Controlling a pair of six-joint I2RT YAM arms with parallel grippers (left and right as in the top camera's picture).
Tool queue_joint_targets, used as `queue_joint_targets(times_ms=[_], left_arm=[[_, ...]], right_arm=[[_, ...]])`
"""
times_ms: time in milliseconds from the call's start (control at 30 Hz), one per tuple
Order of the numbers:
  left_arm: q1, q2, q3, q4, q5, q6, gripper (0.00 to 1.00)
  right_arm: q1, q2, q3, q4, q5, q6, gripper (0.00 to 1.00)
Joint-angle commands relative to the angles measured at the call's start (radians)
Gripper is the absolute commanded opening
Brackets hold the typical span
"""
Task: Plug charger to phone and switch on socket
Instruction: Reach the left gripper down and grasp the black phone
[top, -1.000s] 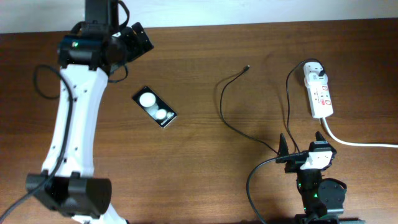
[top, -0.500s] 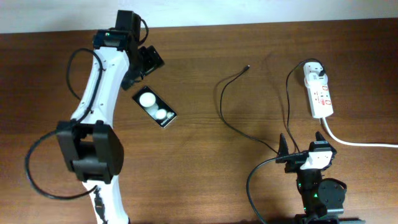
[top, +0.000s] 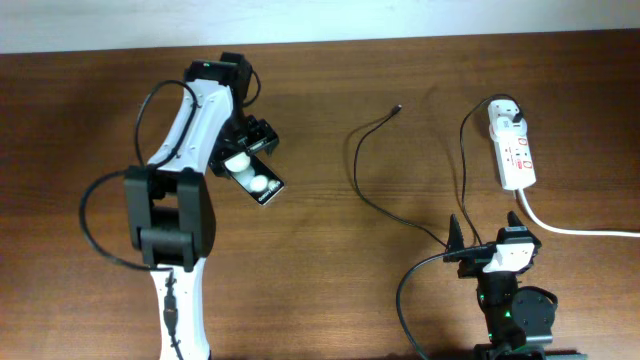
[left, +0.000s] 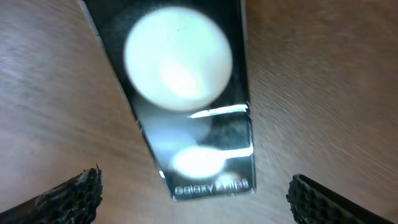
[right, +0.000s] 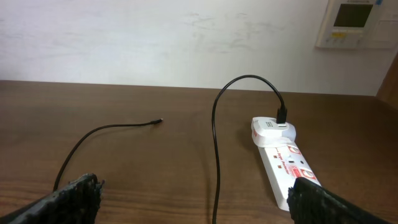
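While the left gripper (top: 245, 150) hangs spread wide over the glossy black rectangular phone (left: 186, 93), I note its pads flank the lettered end without touching. The thin black charger cable (top: 357, 170) lies right of the phone, plug tip free, and the white oblong power strip (top: 515, 150) farther right. The right gripper (top: 485, 235) sits released, empty, well right of the phone.
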Motion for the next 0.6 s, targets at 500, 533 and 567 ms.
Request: queue_joint_targets(times_ms=[500, 533, 567], left_arm=[[0.005, 0.048, -0.253, 0.267, -0.058, -0.151, 1.00], [0.005, 0.048, -0.258, 0.267, -0.058, -0.151, 0.98], [0.005, 0.048, -0.261, 0.267, -0.059, -0.151, 0.91]], right_arm=[[0.005, -0.007, -0.007, -0.002, -0.009, 0.004, 0.99], [0.005, -0.007, -0.007, -0.002, -0.009, 0.004, 0.99], [0.005, -0.007, -0.007, -0.002, -0.009, 0.004, 0.99]])
